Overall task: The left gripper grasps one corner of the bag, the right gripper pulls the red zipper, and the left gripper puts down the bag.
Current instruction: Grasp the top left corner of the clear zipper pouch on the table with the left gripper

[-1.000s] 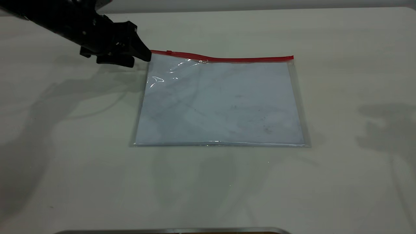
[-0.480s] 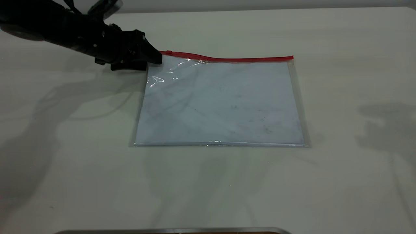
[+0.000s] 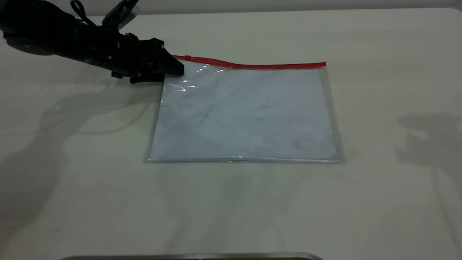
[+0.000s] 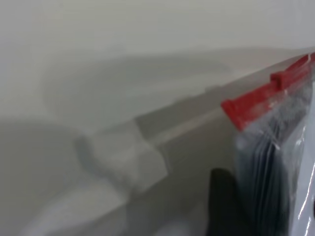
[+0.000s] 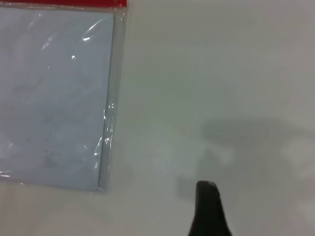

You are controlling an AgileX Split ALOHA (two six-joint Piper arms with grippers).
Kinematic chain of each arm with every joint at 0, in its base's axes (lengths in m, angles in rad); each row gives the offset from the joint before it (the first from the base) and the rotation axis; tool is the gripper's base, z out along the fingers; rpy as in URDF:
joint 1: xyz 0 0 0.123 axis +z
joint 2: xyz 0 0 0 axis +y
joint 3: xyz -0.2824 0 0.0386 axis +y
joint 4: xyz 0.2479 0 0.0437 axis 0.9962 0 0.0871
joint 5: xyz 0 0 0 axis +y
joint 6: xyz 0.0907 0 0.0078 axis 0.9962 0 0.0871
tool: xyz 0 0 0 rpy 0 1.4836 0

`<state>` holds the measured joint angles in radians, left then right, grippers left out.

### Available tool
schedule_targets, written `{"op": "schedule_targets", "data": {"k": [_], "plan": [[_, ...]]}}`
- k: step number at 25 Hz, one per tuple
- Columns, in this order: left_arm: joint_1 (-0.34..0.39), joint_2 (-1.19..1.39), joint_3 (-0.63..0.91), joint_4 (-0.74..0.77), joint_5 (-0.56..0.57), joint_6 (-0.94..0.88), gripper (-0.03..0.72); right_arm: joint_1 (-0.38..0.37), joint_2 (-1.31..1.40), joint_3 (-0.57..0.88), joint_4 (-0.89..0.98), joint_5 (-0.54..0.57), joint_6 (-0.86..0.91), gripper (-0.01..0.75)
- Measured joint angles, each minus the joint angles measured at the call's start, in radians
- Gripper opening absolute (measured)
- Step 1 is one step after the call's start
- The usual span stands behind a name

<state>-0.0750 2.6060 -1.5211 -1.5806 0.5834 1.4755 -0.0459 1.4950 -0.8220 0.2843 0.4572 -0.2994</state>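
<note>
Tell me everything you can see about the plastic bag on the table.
The bag is a flat, clear rectangular pouch holding a pale bluish, smudged sheet. A red zipper strip runs along its far long edge, with a small slider tab near the left end. It lies on the white table, but the corner of the bag by the left claw is lifted and wrinkled, with glare there.

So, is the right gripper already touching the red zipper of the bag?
No: in the exterior view only the left gripper is at the bag; nothing touches the red zipper elsewhere.
</note>
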Motion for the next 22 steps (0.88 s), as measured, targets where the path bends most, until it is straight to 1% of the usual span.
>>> {"op": "schedule_targets", "data": {"k": [2, 7, 8, 9, 12, 14, 17, 18, 22], "plan": [[0.0, 0.0, 0.0, -0.002, 0.002, 0.008, 0.376, 0.0, 0.0, 0.0, 0.0, -0.001, 0.0, 0.58], [0.0, 0.0, 0.0, -0.003, 0.035, 0.025, 0.099, 0.0, 0.0, 0.0, 0.001, -0.004, 0.0, 0.58], [0.0, 0.0, 0.0, -0.003, 0.044, 0.044, 0.067, 0.0, 0.0, 0.0, 0.001, -0.004, 0.0, 0.58], [0.0, 0.0, -0.002, -0.003, 0.055, 0.076, 0.054, 0.0, 0.0, 0.0, 0.001, -0.004, 0.0, 0.58], [0.0, 0.0, -0.021, 0.008, 0.079, 0.193, 0.054, 0.0, 0.0, 0.0, 0.002, -0.014, -0.001, 0.579], [0.0, -0.001, -0.045, 0.043, 0.1, 0.279, 0.054, 0.0, 0.002, 0.0, 0.014, -0.032, -0.011, 0.579], [0.0, -0.011, -0.096, 0.158, 0.169, 0.378, 0.054, 0.005, 0.019, 0.0, 0.04, -0.06, -0.058, 0.579], [0.0, -0.014, -0.119, 0.223, 0.213, 0.405, 0.054, 0.012, 0.029, -0.002, 0.05, -0.066, -0.073, 0.579], [-0.001, -0.015, -0.2, 0.402, 0.345, 0.453, 0.054, 0.056, 0.094, -0.044, 0.103, -0.077, -0.139, 0.579]]}}
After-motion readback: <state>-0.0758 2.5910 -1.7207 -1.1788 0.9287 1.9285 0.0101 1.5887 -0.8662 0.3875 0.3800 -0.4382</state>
